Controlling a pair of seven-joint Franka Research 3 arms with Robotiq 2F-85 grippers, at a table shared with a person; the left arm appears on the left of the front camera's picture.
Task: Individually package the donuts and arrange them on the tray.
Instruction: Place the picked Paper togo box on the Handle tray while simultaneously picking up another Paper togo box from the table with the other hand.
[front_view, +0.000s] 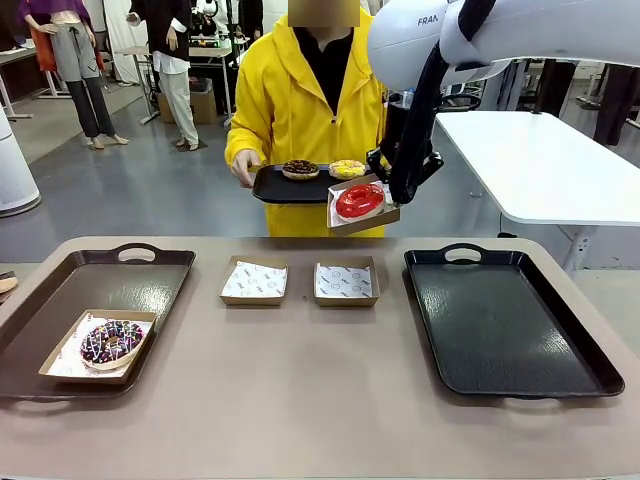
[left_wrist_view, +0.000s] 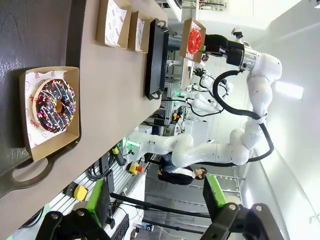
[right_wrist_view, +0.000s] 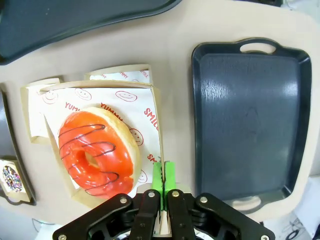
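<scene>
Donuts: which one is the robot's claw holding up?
The glossy red donut, its box pinched in the right claw. The sprinkled chocolate donut sits on a table tray; two others lie on the person's tray.

- The table (front_view: 300, 410) has a tan top with rounded corners.
- A brown tray (front_view: 110, 280) with handles lies flat at its left end.
- A black tray (front_view: 500, 330) with handles lies flat at its right end.
- Between the trays, nearer the far edge, the left box (front_view: 254, 281) and the right box (front_view: 345, 281) sit side by side, just apart, both open cardboard lined with printed white paper.
</scene>
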